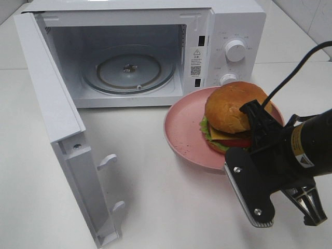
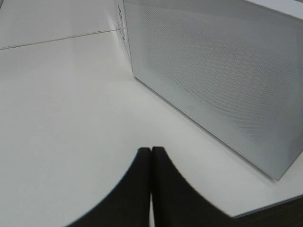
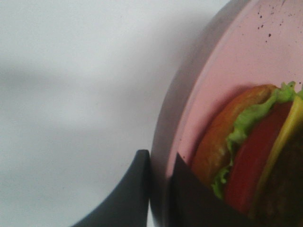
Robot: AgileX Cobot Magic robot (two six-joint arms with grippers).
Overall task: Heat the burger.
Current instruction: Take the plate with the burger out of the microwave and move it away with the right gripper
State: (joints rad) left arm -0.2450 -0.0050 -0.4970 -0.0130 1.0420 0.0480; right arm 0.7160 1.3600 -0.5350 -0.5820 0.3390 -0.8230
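Burger (image 1: 232,115) sits on the pink plate (image 1: 179,132) held above the desk, before the open microwave (image 1: 155,46). I judge it soft and stacked, so I grip the stiff plate rim: right gripper (image 3: 158,189) pinches it. Left gripper (image 2: 151,156) is together, empty.

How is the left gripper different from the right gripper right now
The left gripper is shut on nothing, above bare table beside the microwave door; the right gripper pinches the rim of the pink plate carrying the burger. Both have dark fingers.
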